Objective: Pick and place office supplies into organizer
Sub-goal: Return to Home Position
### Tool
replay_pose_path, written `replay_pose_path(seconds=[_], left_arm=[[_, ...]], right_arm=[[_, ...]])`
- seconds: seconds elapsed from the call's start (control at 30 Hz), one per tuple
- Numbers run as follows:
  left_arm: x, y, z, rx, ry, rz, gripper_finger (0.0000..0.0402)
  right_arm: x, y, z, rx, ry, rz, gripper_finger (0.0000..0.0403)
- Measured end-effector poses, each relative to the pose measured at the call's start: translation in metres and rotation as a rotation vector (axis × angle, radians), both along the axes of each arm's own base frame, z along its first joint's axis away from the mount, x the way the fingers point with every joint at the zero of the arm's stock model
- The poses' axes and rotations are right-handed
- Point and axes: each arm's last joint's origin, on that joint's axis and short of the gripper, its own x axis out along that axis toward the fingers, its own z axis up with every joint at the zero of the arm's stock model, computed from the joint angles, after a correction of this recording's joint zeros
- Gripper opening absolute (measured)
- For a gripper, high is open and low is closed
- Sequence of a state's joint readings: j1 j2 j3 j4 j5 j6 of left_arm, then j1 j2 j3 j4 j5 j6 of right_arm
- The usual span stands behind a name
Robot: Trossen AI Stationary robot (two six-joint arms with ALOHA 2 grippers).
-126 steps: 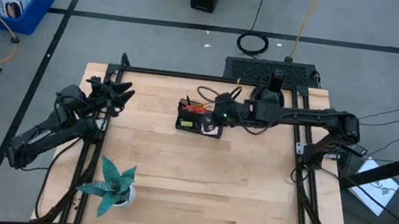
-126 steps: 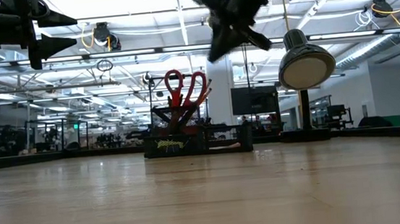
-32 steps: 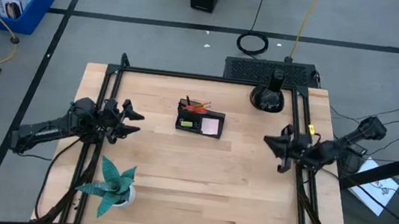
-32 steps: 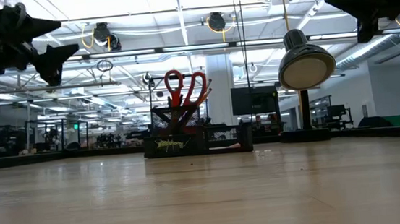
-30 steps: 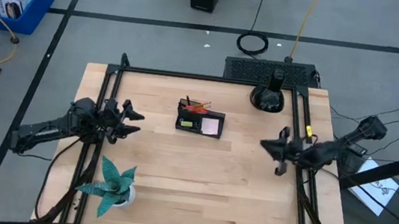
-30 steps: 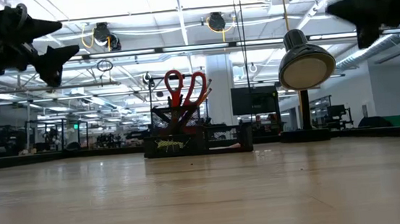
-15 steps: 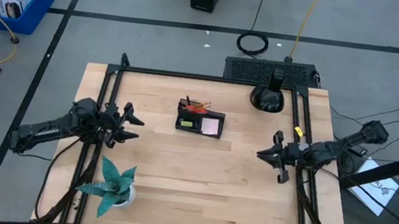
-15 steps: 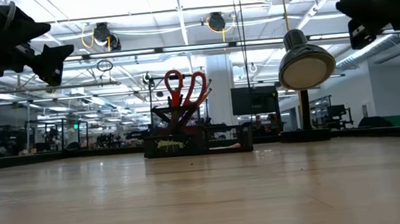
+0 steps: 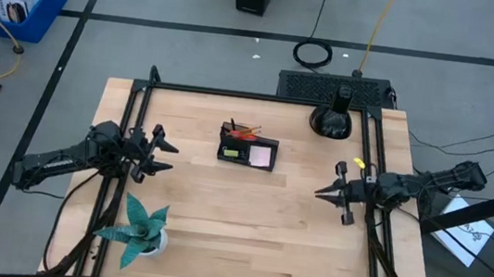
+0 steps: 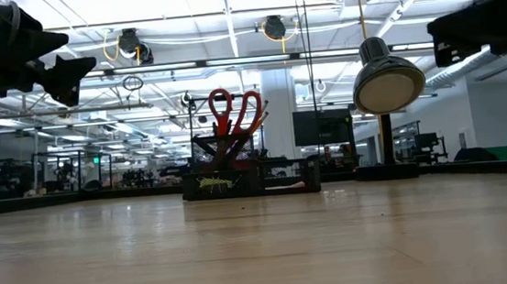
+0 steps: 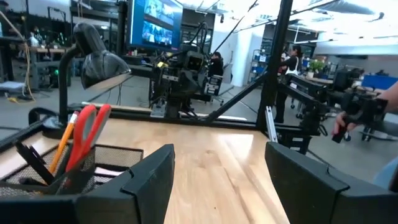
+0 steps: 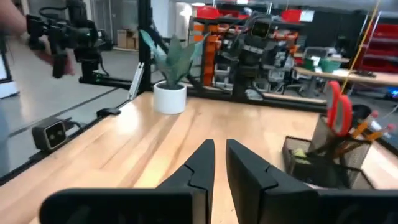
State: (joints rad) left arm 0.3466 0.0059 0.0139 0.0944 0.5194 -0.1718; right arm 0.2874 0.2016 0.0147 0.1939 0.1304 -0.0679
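The organizer (image 9: 225, 143) is sitting on the table (image 9: 245, 241) with its long axis running left-right, so it's lying roughly on the line between the two arms. The tall section at the organizer's left end is holding the red-handled scissors (image 10: 235, 112) and orange pencils (image 9: 246, 132), handles and ends up. The pink sticky-note pad (image 9: 264, 156) is lying flat in the low compartment at the organizer's right end. The left gripper (image 9: 168, 158) is hovering off the organizer's left end and pointing right, past the organizer's front, fingers (image 11: 152, 180) spread wide with nothing between them. The right gripper (image 9: 320, 192) is hovering off the organizer's right end and a little to the front of it, pointing left, past the organizer's front. Its fingers (image 12: 200, 163) are drawn almost together with only a thin slit showing, carrying nothing. Both are standing well apart from the organizer and about equally far, so neither arm is getting a reach advantage. No loose supplies are showing on the wood around the organizer. The tiny clips are too small to make out from above, so they're probably inside, but I can't confirm. I'm reading this as placing done and arms parking. Each gripper is facing past the organizer's front, so backing straight off along that axis is looking clear. The plant (image 9: 138, 233) in front of the organizer's left and the black domed lamp (image 9: 331, 122) behind its right are both sitting off that line.
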Motion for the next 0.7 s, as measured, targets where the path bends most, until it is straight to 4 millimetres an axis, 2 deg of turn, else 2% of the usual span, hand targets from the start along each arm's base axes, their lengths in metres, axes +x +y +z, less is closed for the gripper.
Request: replay_pose_path(seconds=[0.27,0.43,0.7], left_arm=[[0.0,0.0001,0.0006,-0.097,0.011,-0.005,0.0255],[0.0,0.0001,0.0006,-0.096,0.011,-0.005,0.0255],[0.0,0.0001,0.0006,-0.097,0.011,-0.005,0.0255]], right_arm=[[0.0005,-0.0051,-0.0024,0.105,0.031,-0.177,0.0034],[0.0005,-0.0052,-0.0021,0.19,0.033,-0.186,0.0034],[0.0004,-0.0052,-0.002,0.202,0.034,-0.186,0.0034]])
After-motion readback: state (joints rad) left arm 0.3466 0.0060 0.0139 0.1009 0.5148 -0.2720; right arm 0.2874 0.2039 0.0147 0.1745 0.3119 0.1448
